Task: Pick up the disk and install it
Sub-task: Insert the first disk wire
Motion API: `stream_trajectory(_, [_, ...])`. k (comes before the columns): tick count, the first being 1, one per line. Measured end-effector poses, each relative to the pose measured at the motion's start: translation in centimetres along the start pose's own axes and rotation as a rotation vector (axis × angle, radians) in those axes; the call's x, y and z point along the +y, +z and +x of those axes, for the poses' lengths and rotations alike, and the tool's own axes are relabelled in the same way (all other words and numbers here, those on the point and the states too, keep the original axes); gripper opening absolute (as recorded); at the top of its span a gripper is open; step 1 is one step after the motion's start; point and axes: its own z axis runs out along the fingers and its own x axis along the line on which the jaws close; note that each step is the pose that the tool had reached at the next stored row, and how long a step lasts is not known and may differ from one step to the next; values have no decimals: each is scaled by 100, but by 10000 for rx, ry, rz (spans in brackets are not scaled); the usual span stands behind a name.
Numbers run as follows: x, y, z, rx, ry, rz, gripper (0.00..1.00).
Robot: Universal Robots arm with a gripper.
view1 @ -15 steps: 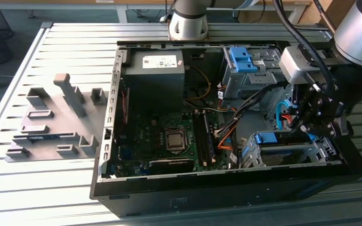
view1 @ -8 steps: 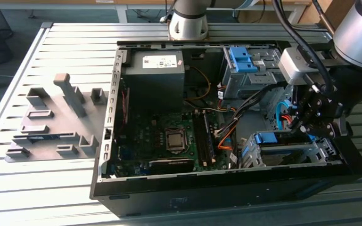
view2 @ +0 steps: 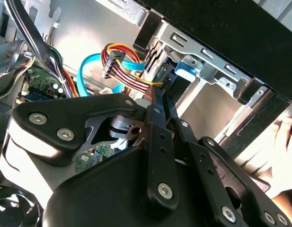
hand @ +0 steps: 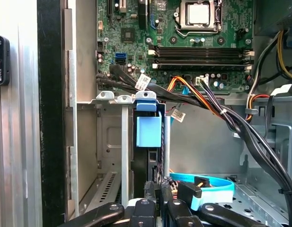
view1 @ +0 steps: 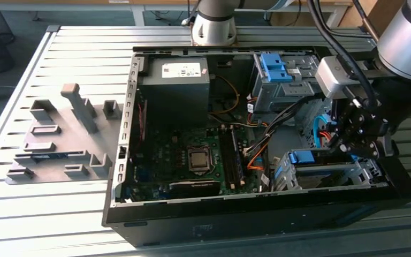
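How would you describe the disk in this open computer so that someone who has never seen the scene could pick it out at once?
Start at the open computer case, then the metal drive cage in its corner beside the gripper. The disk sits in that cage, edged by a blue carrier; the other blue latch, up in the far cage, shows no silver drive.

An open black computer case (view1: 191,225) lies on a slatted metal desk (view1: 48,214). Inside it, a green motherboard (view1: 184,155) sits below a large grey power-supply box (view1: 175,85). Bundled black cables (hand: 259,142) and orange wires (hand: 193,94) cross the interior, near a flat light-blue ribbon cable (hand: 207,182). On the exterior view's left, a grey plastic fixture with upright blocks (view1: 59,139) rests on the desk.
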Motion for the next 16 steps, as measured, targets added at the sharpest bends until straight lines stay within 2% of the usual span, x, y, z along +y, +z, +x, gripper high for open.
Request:
stream_trajectory(11, [1, 22, 5, -25, 10, -1, 17])
stream_trajectory(12, [1, 18, 5, -27, 10, -1, 24])
stream_trajectory(16, [-3, -56, 5, -31, 11, 0, 24])
